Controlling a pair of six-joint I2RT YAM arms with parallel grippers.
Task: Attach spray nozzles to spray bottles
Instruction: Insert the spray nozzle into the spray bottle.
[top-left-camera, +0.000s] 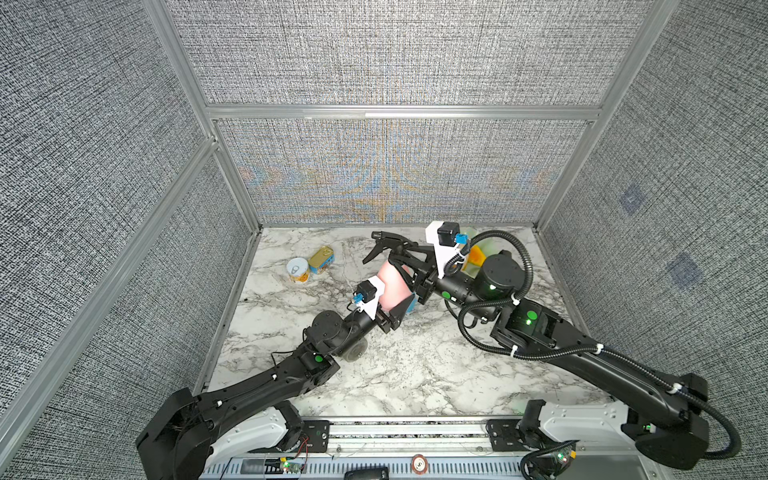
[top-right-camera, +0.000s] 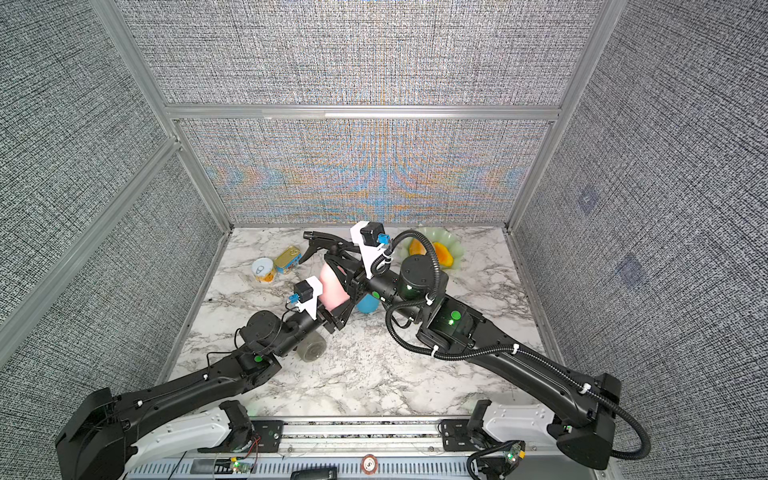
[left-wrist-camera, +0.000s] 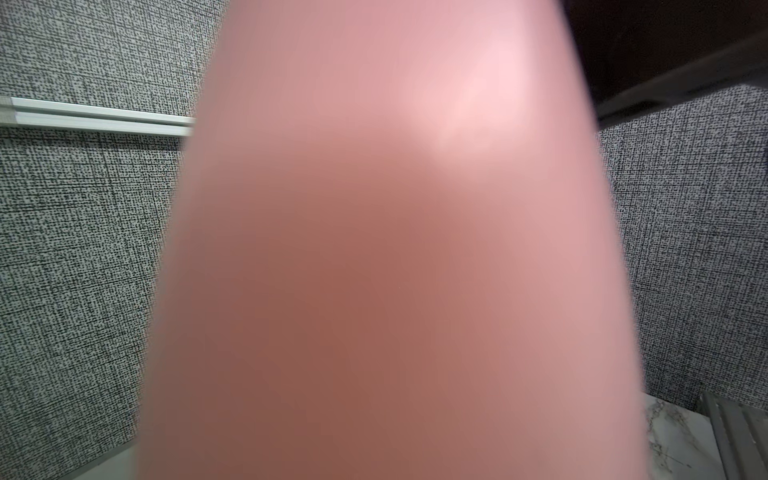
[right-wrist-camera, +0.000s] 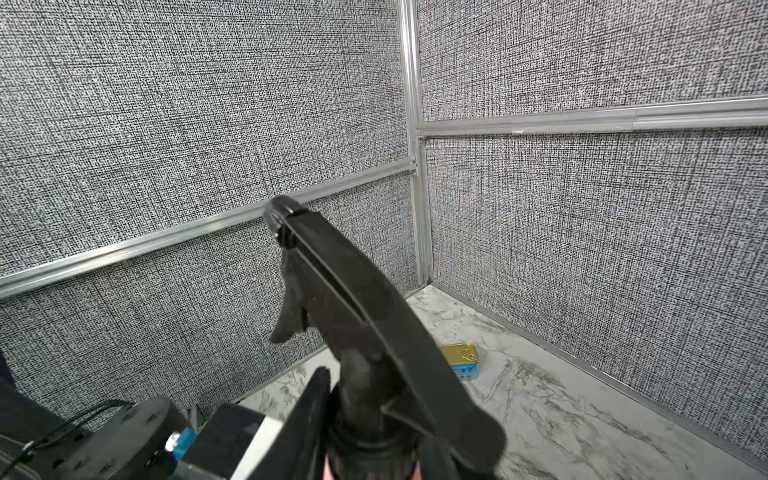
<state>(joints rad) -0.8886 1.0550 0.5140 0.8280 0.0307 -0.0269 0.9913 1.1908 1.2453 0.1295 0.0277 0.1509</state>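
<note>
Two grips | tapering pink bottle (top-left-camera: 392, 286) clasped in left gripper (top-left-camera: 394, 300) | black trigger nozzle (top-left-camera: 388, 243) pinched in right gripper (top-left-camera: 401, 259) | left wrist: pink blur

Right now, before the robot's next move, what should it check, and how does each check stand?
1. Left tool clamps the pink tapering plastic bottle: ok.
2. Right tool grips the black plastic trigger spray nozzle: ok.
3. Nozzle sits atop the bottle: ok.
4. Nozzle screwed tight: cannot tell.
5. Blue plastic bottle clear of the held one: cannot tell.
6. Smoky grey translucent bottle upright: not ok, it lies under the left arm.
</note>
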